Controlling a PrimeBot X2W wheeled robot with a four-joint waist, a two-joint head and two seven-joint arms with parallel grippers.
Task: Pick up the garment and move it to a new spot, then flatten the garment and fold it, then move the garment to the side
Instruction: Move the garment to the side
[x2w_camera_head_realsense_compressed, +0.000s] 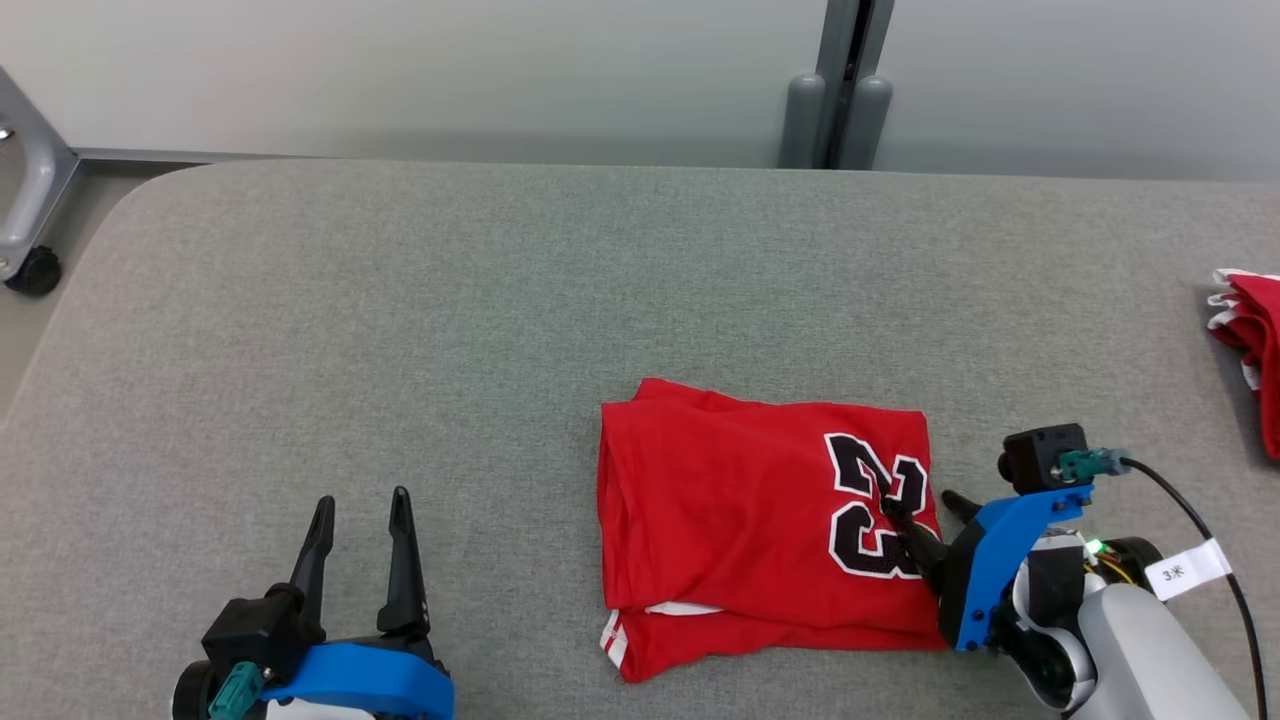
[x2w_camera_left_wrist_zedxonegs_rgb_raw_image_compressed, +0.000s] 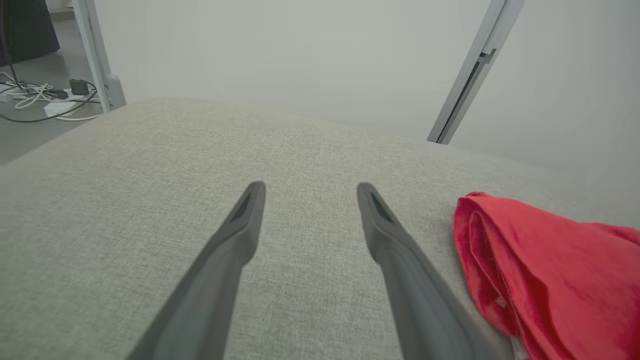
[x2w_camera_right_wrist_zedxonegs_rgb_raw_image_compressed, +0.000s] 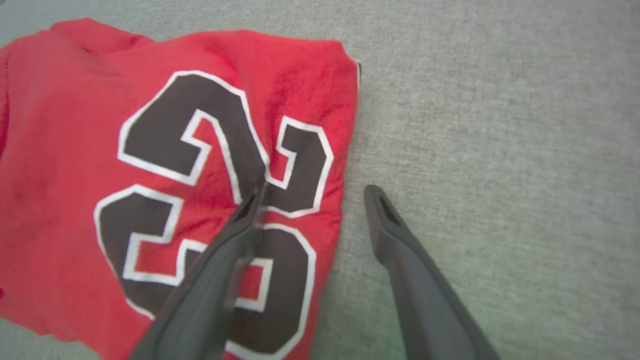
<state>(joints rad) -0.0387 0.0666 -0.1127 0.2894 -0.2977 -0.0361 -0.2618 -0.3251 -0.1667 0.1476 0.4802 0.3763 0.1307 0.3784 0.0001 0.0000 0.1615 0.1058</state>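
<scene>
At the near left, the left hand is seen hovering over bare table, its fingers spread wide with nothing held. At the near right, the right hand is also found fully spread and empty. One finger is laid over the black number print, and the other is set just past the right edge of the garment, so that edge is straddled. Contact with the cloth cannot be told.

The garment, a red jersey, is found folded into a rough rectangle near the middle of the table, toward the near right. It is judged light, soft and limp. If only the top layer is pinched, the fold is likely to be opened. The whole stack is better taken at the right edge, which looks like a rounded fold. At the near left corner, loose white-trimmed layers are seen peeking out, and they may drag on the grey fabric cover.

Wide open room is offered to the left and toward the far edge. To the right, less room is left, since another red pile is lying at the table's edge. Beyond the far edge, a pale wall and a grey post are seen.
</scene>
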